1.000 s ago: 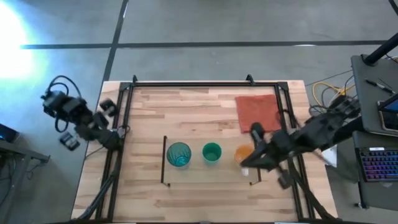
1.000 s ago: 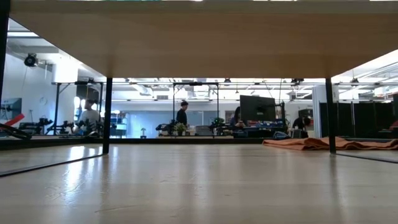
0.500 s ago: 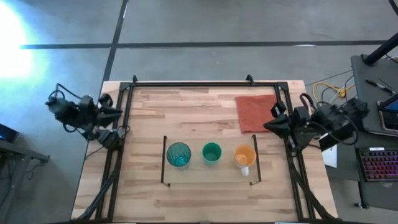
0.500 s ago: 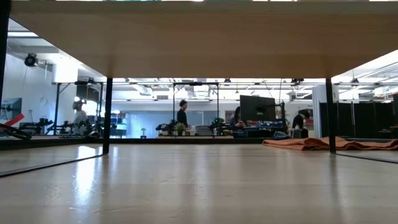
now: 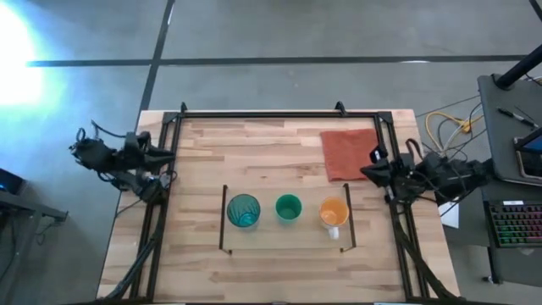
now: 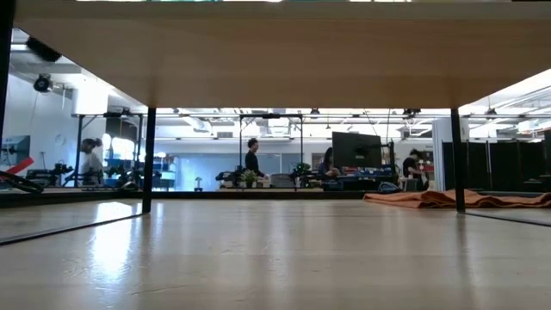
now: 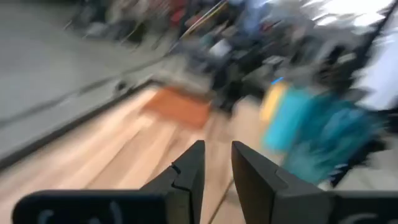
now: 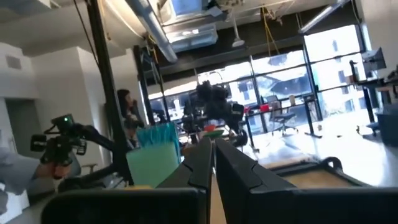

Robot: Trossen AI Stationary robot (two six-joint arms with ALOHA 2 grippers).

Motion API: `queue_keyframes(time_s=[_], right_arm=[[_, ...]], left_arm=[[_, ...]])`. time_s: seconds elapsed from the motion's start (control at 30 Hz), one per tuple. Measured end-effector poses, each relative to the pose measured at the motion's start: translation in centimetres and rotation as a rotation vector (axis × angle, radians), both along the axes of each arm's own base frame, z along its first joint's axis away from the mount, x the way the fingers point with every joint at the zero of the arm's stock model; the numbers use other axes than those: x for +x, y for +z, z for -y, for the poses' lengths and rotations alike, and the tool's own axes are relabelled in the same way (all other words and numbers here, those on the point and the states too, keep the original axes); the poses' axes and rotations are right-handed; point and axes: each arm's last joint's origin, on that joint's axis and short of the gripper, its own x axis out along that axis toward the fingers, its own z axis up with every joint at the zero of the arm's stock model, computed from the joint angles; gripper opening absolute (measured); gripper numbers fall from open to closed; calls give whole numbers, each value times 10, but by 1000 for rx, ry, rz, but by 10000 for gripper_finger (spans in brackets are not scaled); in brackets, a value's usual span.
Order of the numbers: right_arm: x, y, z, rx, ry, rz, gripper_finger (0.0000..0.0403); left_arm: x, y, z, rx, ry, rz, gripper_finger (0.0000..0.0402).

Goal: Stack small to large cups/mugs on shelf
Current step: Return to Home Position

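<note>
Three vessels stand upright in a row on the shelf [image 5: 279, 239], a strip of light wood between two thin dark bars: a translucent teal tumbler [image 5: 244, 210] on the left, a green cup [image 5: 288, 207] in the middle, and an orange mug [image 5: 334, 211] with a pale handle on the right. My left gripper [image 5: 169, 154] hovers at the table's left edge, its fingers [image 7: 217, 165] a little apart and empty. My right gripper [image 5: 367, 172] hovers at the right edge beside the red-orange cloth, shut and empty [image 8: 213, 152]. The low view shows none of the cups.
A red-orange cloth [image 5: 349, 152] lies flat at the far right of the table and also shows in the low view [image 6: 448, 198]. A dark frame [image 5: 254, 115] runs along the table's far and side edges. People stand in the room beyond.
My right gripper has drawn back from the orange mug toward the table's right edge and far side, next to the cloth. The mug stays upright on the shelf. My left arm has folded in at the left edge, and its gripper now points toward the table.
</note>
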Motion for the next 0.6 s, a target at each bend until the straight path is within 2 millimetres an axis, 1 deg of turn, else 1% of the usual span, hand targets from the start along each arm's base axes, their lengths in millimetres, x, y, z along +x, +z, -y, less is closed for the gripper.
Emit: queue_keyframes(time_s=[0.1, 0.17, 0.23, 0.33, 0.47, 0.6], right_arm=[[4, -20, 0, 17, 0, -23, 13], [8, -31, -1, 35, 9, -44, 13], [11, -40, -2, 49, 18, -22, 13], [10, -39, -2, 33, 23, -14, 13], [9, -36, -2, -2, 13, 15, 13], [9, -37, 0, 25, -9, 6, 13]], left_arm=[[-3, -13, -2, -69, 67, -94, 65], [-2, -16, -2, -102, 88, -104, 65], [-1, -15, -2, -109, 113, -83, 65], [5, -17, -1, -99, 152, -47, 65], [24, -33, 9, -91, 194, -9, 65], [44, -54, 19, -111, 191, 40, 65]])
